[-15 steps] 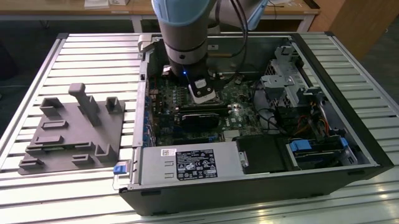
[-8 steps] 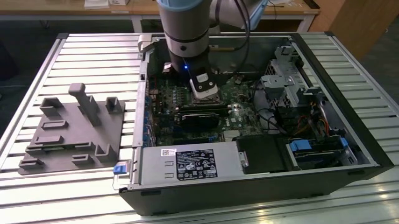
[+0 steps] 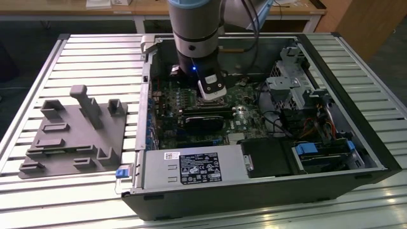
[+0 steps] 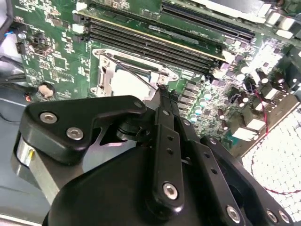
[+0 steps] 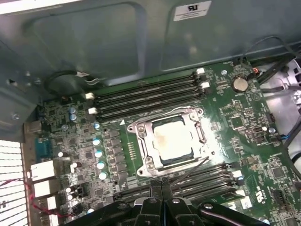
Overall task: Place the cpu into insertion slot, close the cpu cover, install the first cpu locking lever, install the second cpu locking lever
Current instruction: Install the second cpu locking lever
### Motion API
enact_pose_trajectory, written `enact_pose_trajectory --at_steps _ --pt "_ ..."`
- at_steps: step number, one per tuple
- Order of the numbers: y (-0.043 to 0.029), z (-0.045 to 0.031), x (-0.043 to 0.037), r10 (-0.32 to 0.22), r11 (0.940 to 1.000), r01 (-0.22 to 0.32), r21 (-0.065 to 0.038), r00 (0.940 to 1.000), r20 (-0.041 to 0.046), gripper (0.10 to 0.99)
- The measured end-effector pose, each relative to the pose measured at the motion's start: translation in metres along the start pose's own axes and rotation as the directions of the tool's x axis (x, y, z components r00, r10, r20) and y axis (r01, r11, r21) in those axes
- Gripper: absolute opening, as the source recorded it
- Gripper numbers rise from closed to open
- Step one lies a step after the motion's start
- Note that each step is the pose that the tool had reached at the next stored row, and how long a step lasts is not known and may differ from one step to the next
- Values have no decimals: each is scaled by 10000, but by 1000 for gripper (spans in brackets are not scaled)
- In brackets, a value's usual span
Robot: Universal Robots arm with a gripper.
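we see hand low inside open computer case, fingers pressed together, holding nothing, tips just beside socket edge. chip sits in socket on green board, metal cover frame down around it. thin lever wire runs by hand tips. case rests on slatted surface.

Ribbed metal counter with two big things on top.
Open black computer case sitting toward the exterior view's right; flat grey plastic holder with little blocks and posts lying just beside, toward the exterior view's left.
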State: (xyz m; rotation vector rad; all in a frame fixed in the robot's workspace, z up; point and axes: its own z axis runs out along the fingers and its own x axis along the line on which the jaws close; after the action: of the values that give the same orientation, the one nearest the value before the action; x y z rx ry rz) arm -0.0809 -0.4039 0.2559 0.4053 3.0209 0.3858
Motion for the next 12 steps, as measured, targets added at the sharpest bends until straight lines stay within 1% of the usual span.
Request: enact_pose_trajectory --at_steps 7,12 --pt "15 25 -78 134 9999 -134 6 9999 34 106" --pt "7 82 -103 205 9998 -205 10 9998 46 106"
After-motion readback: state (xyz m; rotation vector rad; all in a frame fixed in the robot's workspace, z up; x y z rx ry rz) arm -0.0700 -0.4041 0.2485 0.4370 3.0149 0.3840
